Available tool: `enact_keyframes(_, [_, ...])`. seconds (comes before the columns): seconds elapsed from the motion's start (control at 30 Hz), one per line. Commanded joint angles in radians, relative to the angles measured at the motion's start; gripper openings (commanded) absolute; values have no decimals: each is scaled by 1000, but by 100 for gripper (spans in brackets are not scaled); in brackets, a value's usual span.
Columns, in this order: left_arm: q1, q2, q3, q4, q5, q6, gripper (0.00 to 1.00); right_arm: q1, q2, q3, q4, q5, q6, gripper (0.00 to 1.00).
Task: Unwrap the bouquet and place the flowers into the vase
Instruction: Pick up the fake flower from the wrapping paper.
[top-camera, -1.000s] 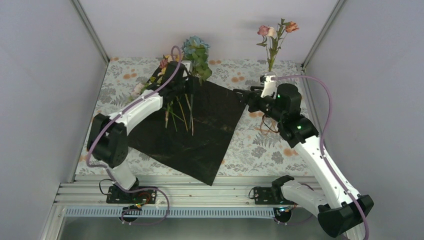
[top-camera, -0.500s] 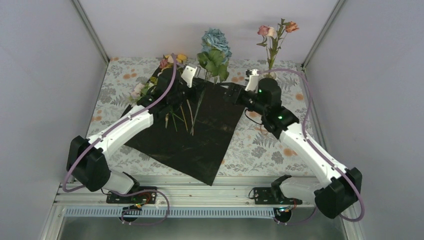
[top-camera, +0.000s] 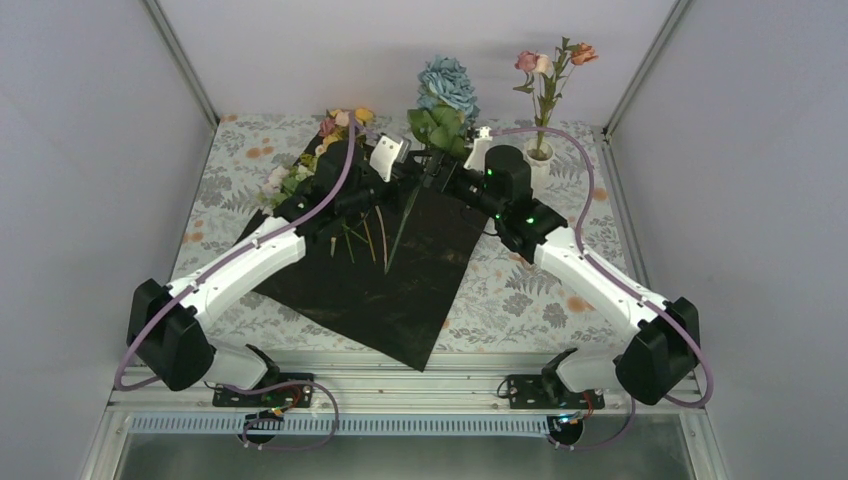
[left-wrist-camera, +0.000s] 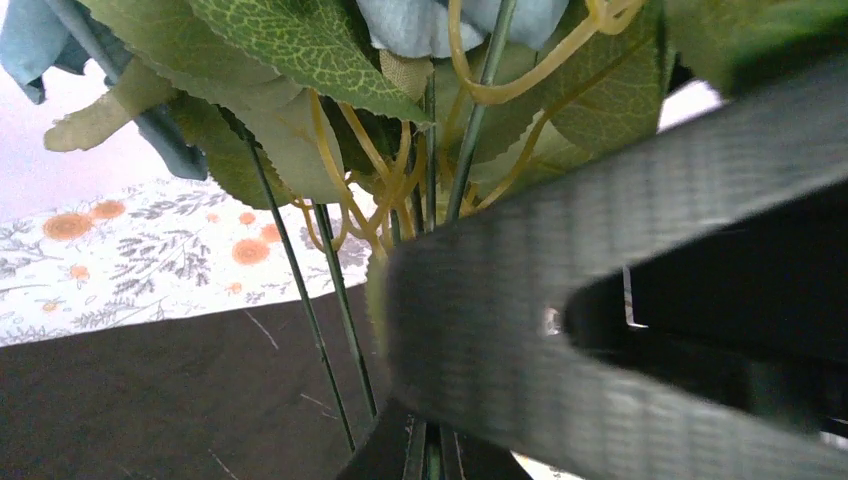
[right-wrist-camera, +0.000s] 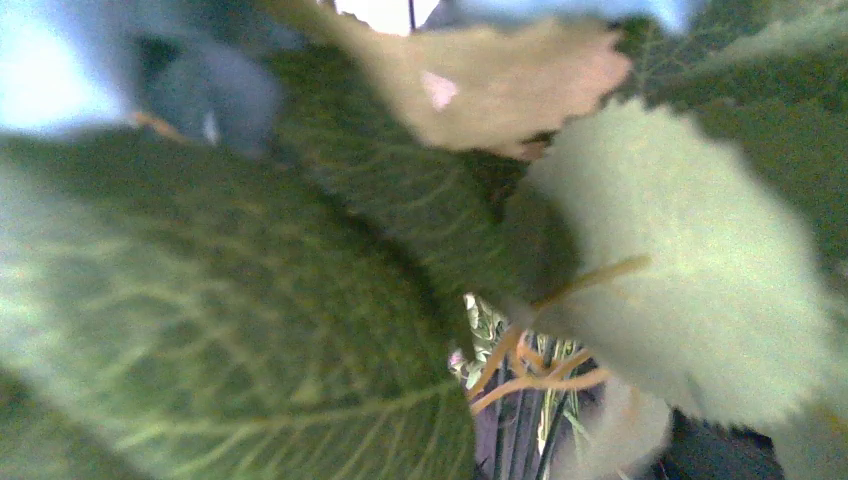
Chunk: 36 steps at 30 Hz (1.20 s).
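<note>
The black sheet (top-camera: 400, 290) lay spread flat on the bench (top-camera: 400, 365). Its near corner reached the front rail, and its far edge ran under both hands. To its right, a band of floral tablecloth (top-camera: 520, 290) showed open as far as the side wall (top-camera: 740, 200), crossed only by the right forearm. The band to its left was narrower and was crossed by the left arm.

The left hand (top-camera: 408, 175) was closed tight on the stem of the blue flower (top-camera: 447, 82) and held it upright above the sheet's far edge. The bloom stood close to the back wall. The stem hung down over the sheet, but I could not tell whether its tip touched. The right hand (top-camera: 450, 180) stood wide open just beside that stem and gripped nothing. Green leaves (right-wrist-camera: 250, 300) filled its wrist view.

The vase (top-camera: 540, 155) stood in the far right corner, near both walls, with pink and orange stems (top-camera: 545, 70) already upright in it. The right wrist sat between the vase and the blue flower. The loose flowers (top-camera: 320, 150) lay in a heap at the sheet's far left corner, partly under the left forearm.
</note>
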<state>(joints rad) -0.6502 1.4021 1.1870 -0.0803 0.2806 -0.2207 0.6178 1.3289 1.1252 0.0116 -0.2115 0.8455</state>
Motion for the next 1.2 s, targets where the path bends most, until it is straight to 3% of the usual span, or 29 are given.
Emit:
enact_keyframes(0.0, [-14, -52, -3, 73, 32, 28, 2, 16, 18, 40, 4, 58, 31, 96])
enact_keyframes(0.17, [-20, -60, -12, 89, 52, 38, 2, 17, 13, 33, 13, 61, 51, 100])
enact_keyframes(0.37, [-26, -68, -13, 100, 79, 45, 2, 16, -26, -12, 104, -32, 39, 92])
enact_keyframes(0.6, [-28, -91, -38, 115, 127, 58, 2, 16, -85, -50, 142, -48, 17, 72])
enact_keyframes(0.83, [-28, -94, -40, 106, 157, 54, 2, 16, -128, -63, 134, -45, 7, 39])
enact_keyframes(1.17, [-28, -90, -23, 85, 169, 49, 6, 17, -155, -68, 117, -33, -29, 7])
